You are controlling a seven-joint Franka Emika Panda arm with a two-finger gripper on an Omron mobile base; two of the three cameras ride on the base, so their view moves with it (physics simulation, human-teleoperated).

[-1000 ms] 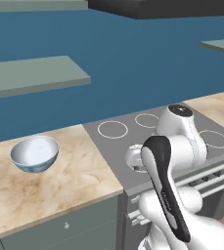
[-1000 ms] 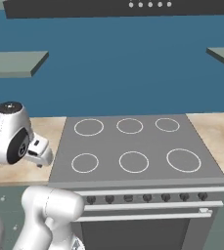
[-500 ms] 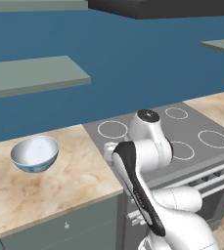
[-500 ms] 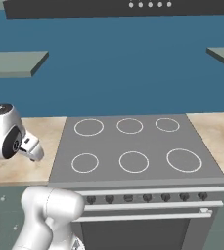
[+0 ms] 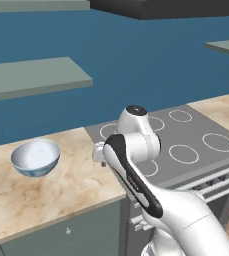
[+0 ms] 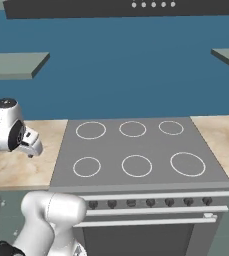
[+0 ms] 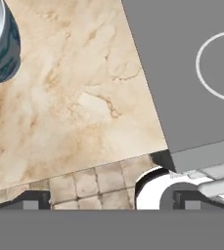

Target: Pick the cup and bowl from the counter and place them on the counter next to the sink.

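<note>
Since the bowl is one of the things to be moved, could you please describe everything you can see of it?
The bowl is wide and round, with a glossy pale blue-white inside and a darker blue-grey outside wall, which the hand view catches at its top left corner. It looks like glazed ceramic. It sits upright and appears empty on the beige marble-patterned counter, left of the grey stovetop. Only the counter touches it; the arm is apart from it, to its right.

Two base views flanking the arm, both facing the stovetop (image 6: 136,150), hand view straight down on counter (image 7: 74,107) edge
</note>
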